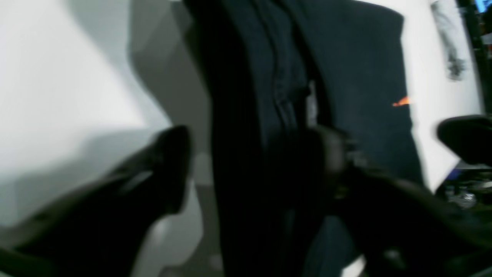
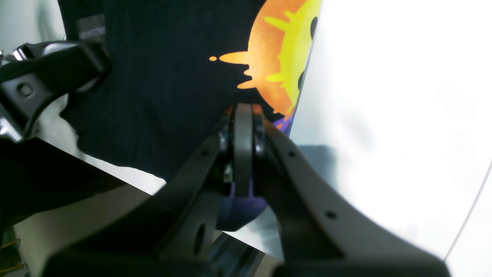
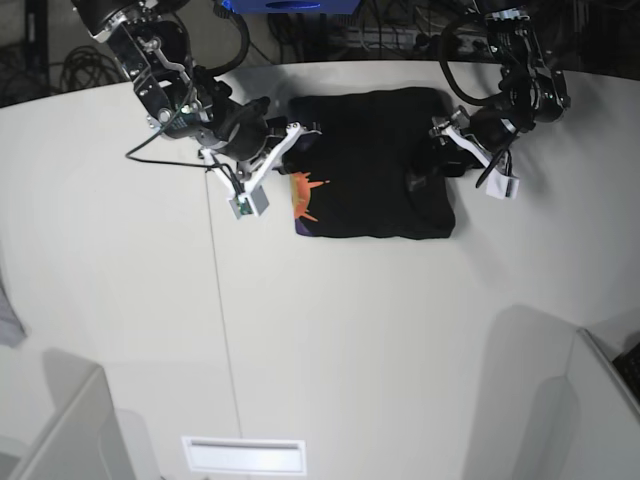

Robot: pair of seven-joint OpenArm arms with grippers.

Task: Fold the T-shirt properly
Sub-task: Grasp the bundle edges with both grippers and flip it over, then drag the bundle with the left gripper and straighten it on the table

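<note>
one black cloth t-shirt (image 3: pixel 372 165) with an orange sun print lies folded on one white table (image 3: pixel 330 330). two grippers: right gripper (image 2: pixel 243 115) shut above its printed edge; left gripper (image 1: pixel 250 157) straddles cloth, grip unclear.

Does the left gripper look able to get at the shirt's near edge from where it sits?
Probably yes: the left gripper is already over the T-shirt, and nothing lies on the table beside that edge.

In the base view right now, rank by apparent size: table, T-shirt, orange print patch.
1. Table, largest by far.
2. T-shirt.
3. Orange print patch, smallest, a sliver at the shirt's edge.
</note>
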